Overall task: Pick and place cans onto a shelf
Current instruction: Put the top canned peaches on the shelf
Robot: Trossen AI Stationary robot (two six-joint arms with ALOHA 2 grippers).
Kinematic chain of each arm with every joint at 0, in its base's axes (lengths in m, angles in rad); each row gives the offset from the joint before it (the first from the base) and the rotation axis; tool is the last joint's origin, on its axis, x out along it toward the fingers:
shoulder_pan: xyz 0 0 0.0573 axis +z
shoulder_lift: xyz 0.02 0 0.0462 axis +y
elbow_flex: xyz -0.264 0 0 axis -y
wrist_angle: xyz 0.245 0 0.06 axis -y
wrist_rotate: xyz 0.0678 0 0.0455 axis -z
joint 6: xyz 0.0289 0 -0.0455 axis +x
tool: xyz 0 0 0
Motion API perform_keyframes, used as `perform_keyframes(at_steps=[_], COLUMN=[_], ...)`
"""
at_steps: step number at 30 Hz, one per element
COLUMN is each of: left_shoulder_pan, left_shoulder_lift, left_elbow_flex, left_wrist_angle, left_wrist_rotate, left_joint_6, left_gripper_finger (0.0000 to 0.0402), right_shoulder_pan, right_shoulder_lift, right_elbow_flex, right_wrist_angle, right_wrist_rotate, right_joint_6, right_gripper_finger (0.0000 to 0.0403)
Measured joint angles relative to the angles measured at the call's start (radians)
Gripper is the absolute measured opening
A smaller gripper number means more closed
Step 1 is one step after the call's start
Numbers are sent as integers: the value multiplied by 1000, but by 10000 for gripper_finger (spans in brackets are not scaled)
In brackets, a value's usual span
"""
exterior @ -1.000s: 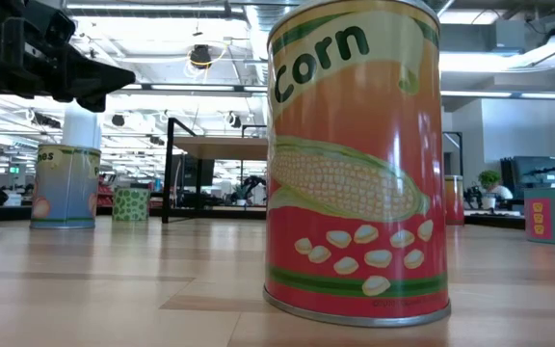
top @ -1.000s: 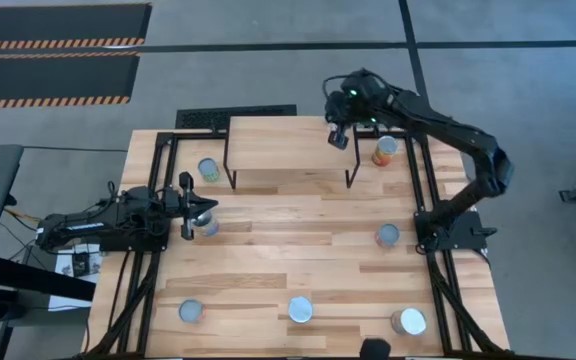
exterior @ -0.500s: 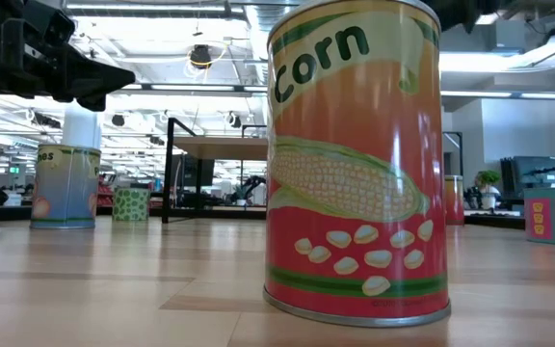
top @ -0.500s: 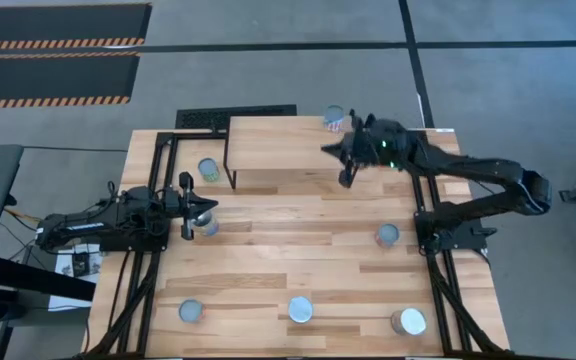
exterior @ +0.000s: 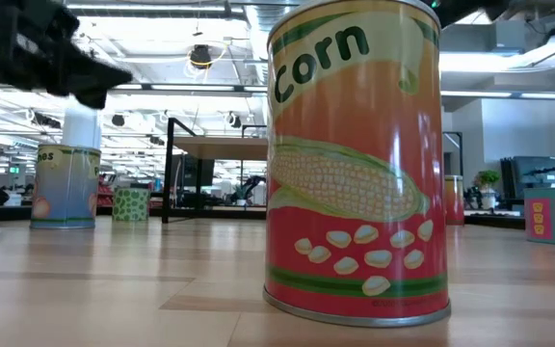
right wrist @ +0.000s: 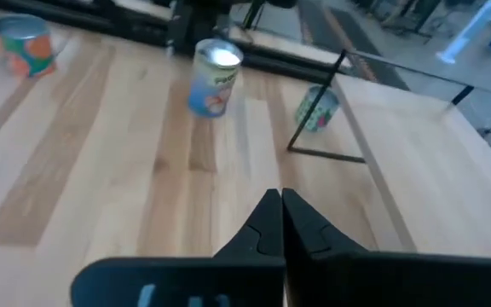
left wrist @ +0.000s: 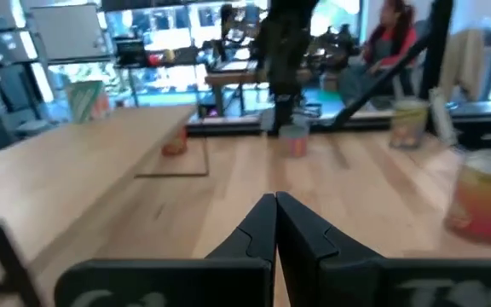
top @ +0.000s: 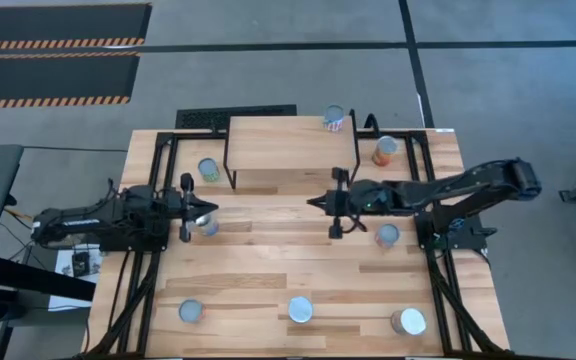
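The shelf (top: 288, 145) stands at the table's far middle on thin black legs. One can (top: 335, 119) stands at its far right corner. My right gripper (top: 313, 203) is shut and empty, above the table just in front of the shelf. My left gripper (top: 212, 208) is shut and empty at the table's left, beside a blue can (top: 206, 225), also in the right wrist view (right wrist: 211, 81). A green can (top: 208, 169) stands left of the shelf and an orange can (top: 385, 150) to its right. Another can (top: 388, 235) stands under my right arm.
Three more cans stand along the near edge: left (top: 191, 312), middle (top: 300, 310), a corn can that fills the low view (exterior: 355, 164), and right (top: 408, 321). Black frame rails (top: 438, 290) run along both table sides. A person (left wrist: 395, 34) shows beyond the table.
My right gripper has left the shelf's far right end, gone toward the near edge and down, and now points toward the table's left in front of the shelf. A can that it hid now shows standing at the shelf's far right corner.
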Motion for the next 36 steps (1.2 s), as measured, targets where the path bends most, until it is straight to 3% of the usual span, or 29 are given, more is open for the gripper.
perform_keyframes(at_steps=[7, 10, 22, 29, 36], left_shoulder_pan=[-135, -190, -346, -402, -433], left_shoulder_lift=[178, 264, 585, 777, 942], left_elbow_flex=[83, 135, 443, 575, 652], left_wrist_angle=[-40, -119, -642, -846, -983], left_wrist_rotate=[-131, -197, -347, -371, -437], left_joint_6=[-66, -128, -505, -639, -691], left_gripper_finger=[0, 0, 9, 64, 114], right_shoulder_pan=[-19, -8, 129, 187, 202], right_shoulder_lift=[121, 148, 126, 126, 126], right_elbow_flex=[-158, -200, -216, -216, -216], right_wrist_angle=[432, 512, 431, 351, 345], right_wrist_rotate=[-53, -57, 79, 218, 241], right_joint_6=[-2, 10, 30, 40, 39], right_gripper_finger=[3, 3, 5, 10, 7])
